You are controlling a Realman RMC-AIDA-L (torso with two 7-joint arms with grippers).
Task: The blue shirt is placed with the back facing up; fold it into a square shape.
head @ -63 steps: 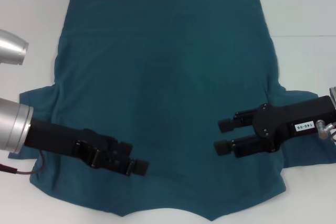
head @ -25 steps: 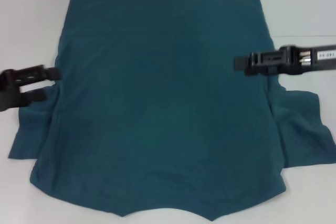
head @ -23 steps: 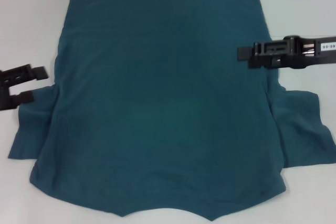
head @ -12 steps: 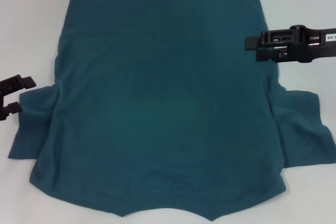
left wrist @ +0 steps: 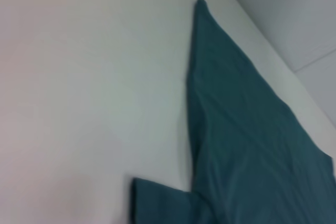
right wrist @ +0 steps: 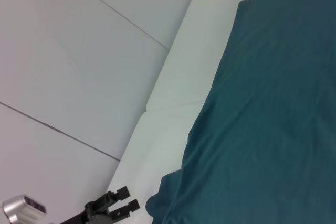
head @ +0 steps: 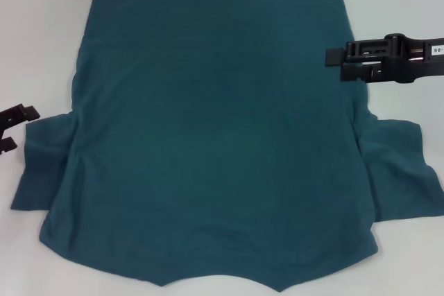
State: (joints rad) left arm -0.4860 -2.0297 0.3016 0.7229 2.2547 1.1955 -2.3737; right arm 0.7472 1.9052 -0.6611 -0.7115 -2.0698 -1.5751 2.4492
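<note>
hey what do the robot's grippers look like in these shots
Both are black with blocky, squared fingers. The right gripper has a boxy black body bearing a small white label with dark digits. Only the two finger ends of the left gripper show in the head view; the right wrist view shows a silver arm segment behind it.

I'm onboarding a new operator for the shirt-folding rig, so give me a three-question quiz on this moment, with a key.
1. True or false: the blue shirt already lies folded into a square.
2. Multiple choice: where is the right tool?
A. over the shirt's right edge
B. pressed on the collar
C. out of the head view
3. Fill in: the left tool sits at the head view's left edge, just beside the shirt's left ______.

Key: 1 false, the shirt lies spread flat with both sleeves out. 2 A. 3 sleeve.
</note>
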